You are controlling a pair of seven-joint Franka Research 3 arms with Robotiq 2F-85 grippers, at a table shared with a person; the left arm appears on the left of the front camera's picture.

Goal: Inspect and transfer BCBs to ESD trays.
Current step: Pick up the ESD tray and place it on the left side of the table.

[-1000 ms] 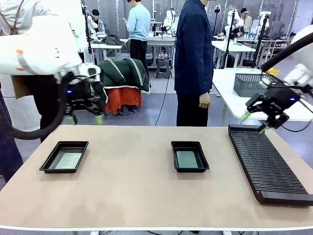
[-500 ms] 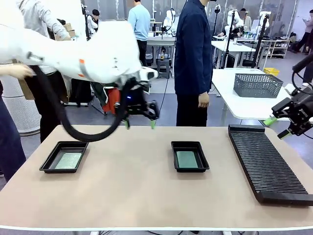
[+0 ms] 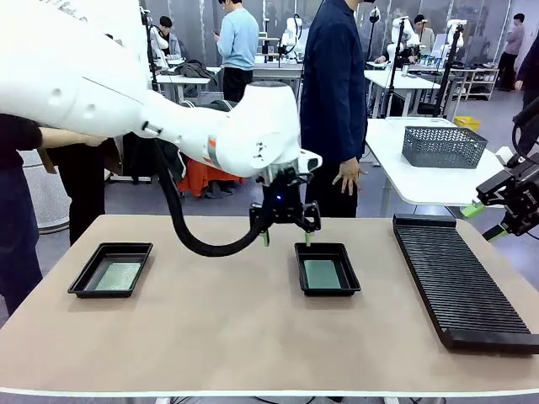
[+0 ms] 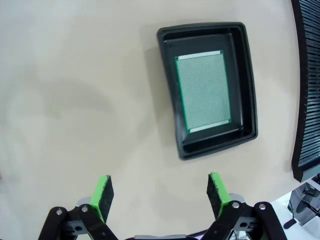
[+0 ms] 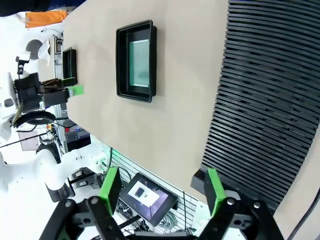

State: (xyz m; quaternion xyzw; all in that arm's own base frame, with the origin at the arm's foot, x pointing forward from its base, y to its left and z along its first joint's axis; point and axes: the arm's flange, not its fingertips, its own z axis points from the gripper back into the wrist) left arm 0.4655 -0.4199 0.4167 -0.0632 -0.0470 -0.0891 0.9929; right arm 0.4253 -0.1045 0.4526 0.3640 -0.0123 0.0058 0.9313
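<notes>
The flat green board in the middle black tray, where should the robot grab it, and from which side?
The thin flat green circuit board lies flat on the floor of the shallow black plastic tray, walled by its raised rim. Coming straight down from above is probably best, with the left end effector, already open, pinching the board's two long edges, where narrow gaps remain beside the rim.

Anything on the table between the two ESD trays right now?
No. In the front view, bare tabletop runs between the left tray and the middle tray. The left end effector hovers open above, near the middle tray.
</notes>
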